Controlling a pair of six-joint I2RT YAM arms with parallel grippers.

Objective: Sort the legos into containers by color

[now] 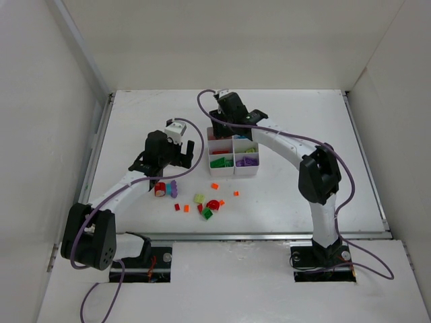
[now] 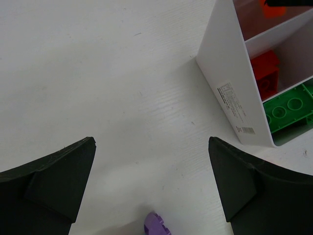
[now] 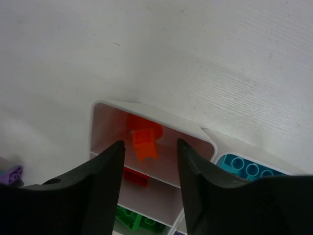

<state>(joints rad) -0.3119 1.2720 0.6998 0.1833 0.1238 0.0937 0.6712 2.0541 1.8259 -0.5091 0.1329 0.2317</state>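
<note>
The white six-compartment tray stands mid-table. My right gripper hovers over its far-left compartment, jaws open. In the right wrist view an orange brick lies loose between the open fingers, over that compartment of the tray. Red, green and cyan bricks sit in other compartments. My left gripper is open and empty, left of the tray. A purple brick lies just below the left gripper in its wrist view.
Loose bricks lie near the front: a red one, a purple one, a yellow-green one, a green one and small orange bits. White walls enclose the table on the left, the right and at the back.
</note>
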